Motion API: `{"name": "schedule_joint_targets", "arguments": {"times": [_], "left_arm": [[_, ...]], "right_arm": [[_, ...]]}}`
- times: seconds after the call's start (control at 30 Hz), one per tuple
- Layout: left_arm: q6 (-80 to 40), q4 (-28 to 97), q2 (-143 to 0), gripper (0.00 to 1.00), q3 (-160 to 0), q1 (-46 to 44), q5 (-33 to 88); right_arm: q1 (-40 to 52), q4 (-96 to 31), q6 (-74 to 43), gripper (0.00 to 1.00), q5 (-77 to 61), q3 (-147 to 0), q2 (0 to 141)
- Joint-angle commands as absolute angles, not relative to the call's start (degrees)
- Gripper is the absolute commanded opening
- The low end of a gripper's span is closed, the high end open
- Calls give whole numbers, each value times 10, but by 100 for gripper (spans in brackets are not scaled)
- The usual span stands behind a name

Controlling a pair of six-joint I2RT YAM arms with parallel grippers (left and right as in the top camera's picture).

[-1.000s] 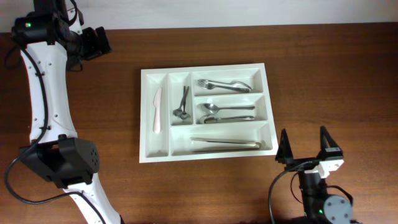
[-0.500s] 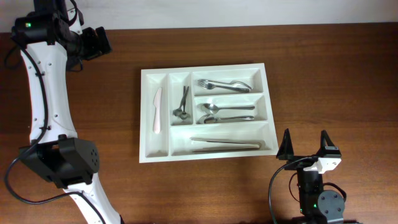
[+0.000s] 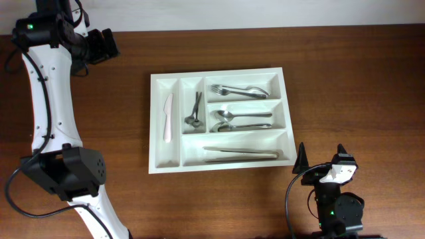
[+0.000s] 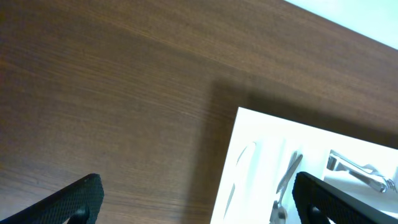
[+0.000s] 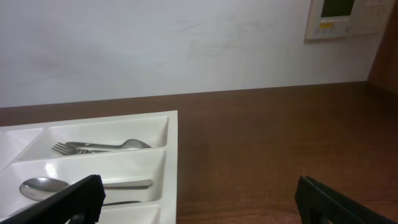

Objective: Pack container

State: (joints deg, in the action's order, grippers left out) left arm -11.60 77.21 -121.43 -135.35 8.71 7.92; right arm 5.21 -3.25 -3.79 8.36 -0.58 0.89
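Left claw (image 4: 199, 190) and right claw (image 3: 321, 158) gape wide, both empty.

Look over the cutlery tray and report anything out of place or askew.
A spoon lies among the forks, turned the other way. Every piece lies inside a compartment of the white cutlery tray: pale knife, forks, spoons; nothing spilled on the table. The tray sits slightly turned against the table's edge, no more.
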Motion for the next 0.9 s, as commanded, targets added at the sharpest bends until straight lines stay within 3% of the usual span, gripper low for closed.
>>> {"name": "schedule_joint_targets", "arguments": {"times": [0.0, 0.53, 0.87], "left_arm": [[-113, 772, -1212, 99, -1361, 88, 77], [-113, 773, -1182, 99, -1359, 86, 77], [-113, 772, -861, 99, -1359, -14, 77]], "right_arm": [[48, -37, -32, 99, 95, -3, 2], [48, -37, -32, 99, 95, -3, 3], [48, -37, -32, 99, 95, -3, 3]]}}
